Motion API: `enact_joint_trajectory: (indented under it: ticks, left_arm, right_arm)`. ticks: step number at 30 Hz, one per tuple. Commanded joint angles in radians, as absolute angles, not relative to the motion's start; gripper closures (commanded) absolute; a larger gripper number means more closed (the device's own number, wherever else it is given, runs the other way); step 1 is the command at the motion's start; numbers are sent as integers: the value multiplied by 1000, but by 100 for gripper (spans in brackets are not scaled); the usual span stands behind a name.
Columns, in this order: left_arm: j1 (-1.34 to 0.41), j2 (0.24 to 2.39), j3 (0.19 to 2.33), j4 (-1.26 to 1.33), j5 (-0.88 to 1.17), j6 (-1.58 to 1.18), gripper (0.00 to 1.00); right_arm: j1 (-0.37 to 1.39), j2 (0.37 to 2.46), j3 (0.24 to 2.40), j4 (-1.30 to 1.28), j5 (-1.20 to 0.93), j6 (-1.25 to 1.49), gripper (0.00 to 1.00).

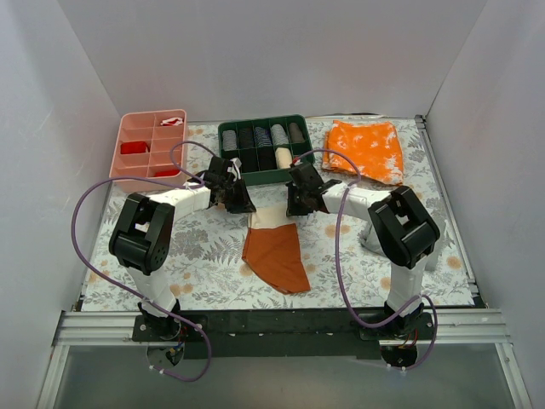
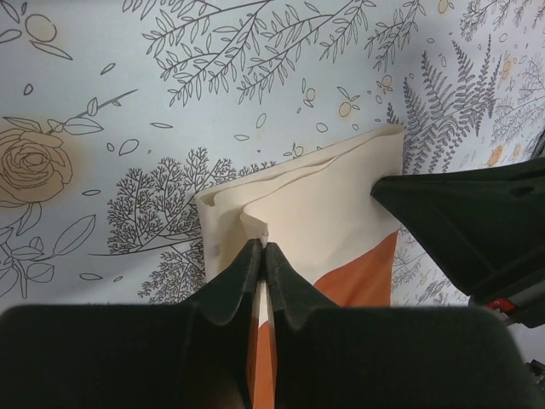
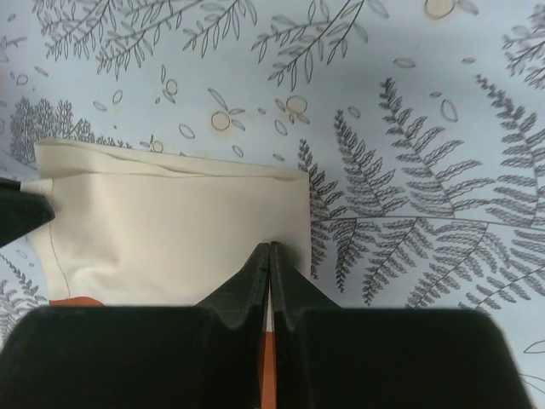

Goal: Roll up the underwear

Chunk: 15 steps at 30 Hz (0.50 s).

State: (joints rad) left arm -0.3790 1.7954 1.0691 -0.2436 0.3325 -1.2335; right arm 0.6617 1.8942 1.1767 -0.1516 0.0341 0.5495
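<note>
Rust-orange underwear (image 1: 277,256) lies mid-tabletop (image 1: 204,251) on the fern print, its far end turned over to show cream. Left tool (image 2: 262,250): jaws pinched onto the cream fold near its left side. Right tool (image 3: 269,249): jaws shut and empty just over it, near its right edge. Green compartment tray (image 1: 262,123) just beyond.

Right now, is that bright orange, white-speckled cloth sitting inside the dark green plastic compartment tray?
No, the bright orange white-speckled cloth lies flat on the floral-patterned table, beside the dark green tray.
</note>
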Motion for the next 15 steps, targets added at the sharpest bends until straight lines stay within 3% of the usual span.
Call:
enact_joint_trajectory:
  ticks: [1,15]
  left_arm:
    - [-380,1783,1097,-216,348,-1204,96]
    - [-377,1833,1100,-155,235,-1172,94]
  right_arm:
    - [650,1922,1213,-110,117,545,92]
    - [644,1945,1163,-77,121,552,91]
